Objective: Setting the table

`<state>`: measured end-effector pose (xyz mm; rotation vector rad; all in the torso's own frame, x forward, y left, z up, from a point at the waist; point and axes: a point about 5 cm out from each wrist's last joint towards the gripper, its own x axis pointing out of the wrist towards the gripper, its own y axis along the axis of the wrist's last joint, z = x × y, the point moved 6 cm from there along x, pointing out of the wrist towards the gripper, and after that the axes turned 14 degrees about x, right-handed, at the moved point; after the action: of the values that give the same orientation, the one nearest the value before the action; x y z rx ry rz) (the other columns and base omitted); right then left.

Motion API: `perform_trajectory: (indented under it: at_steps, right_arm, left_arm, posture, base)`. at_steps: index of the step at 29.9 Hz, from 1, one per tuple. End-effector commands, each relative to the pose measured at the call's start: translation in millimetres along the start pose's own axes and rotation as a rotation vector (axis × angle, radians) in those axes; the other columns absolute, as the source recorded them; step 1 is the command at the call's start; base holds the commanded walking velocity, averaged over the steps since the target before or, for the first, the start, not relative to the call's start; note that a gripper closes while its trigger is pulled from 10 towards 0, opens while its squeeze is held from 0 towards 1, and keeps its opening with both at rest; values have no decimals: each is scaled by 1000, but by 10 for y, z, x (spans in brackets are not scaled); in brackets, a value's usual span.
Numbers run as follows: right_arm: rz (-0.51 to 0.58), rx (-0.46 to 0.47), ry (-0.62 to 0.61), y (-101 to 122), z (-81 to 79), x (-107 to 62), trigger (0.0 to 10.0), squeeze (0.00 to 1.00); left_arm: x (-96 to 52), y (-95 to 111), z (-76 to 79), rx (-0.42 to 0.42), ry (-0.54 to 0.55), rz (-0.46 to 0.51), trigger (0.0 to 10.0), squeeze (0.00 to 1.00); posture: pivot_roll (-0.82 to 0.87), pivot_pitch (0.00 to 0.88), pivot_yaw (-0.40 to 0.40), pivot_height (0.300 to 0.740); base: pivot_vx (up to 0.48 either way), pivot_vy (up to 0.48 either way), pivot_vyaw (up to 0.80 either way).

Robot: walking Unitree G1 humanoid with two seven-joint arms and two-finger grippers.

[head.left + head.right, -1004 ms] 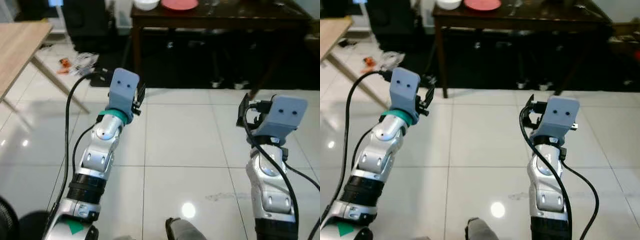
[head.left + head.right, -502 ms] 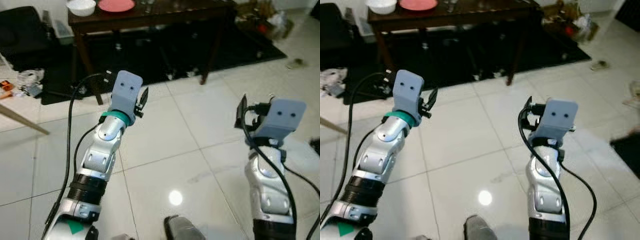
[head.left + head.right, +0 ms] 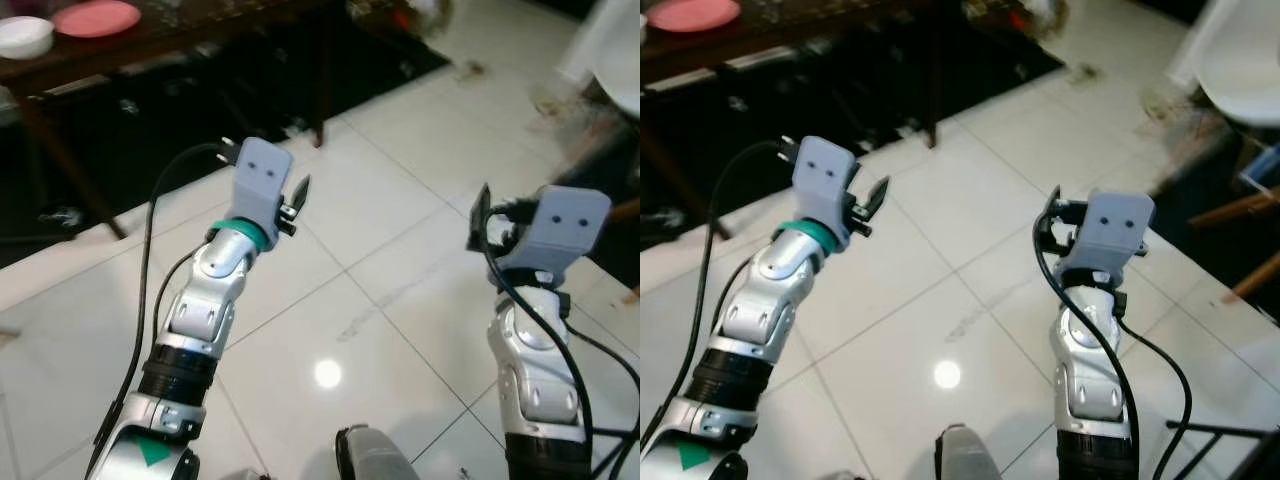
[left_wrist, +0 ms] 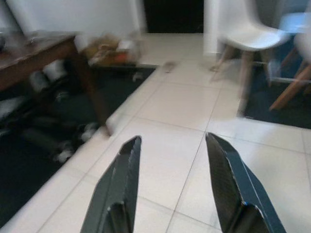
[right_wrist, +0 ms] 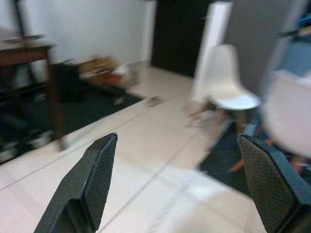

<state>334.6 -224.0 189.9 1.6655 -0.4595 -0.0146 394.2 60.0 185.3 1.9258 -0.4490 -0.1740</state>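
Camera swung since before: dark table w/ pink plate and white bowl now sits far off at 11 o'clock. Left gripper is held up over white floor, fingers apart, holding nothing. Right gripper at 3 o'clock, fingers wide apart, empty. White chairs ahead, blurry.

No writing, label or number can be read anywhere. The pictures are blurred. Nothing carries a legible brand.
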Motion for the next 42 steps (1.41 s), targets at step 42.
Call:
perform_trajectory:
  at_steps: [42]
  right_arm:
    - [-37,224,270,-87,-766,-42,10000,0]
  left_arm:
    - [-179,-120,-140,154,108,-10,10000,16]
  posture:
    - [-53,0,45,740]
  base:
    - [149,0,-467]
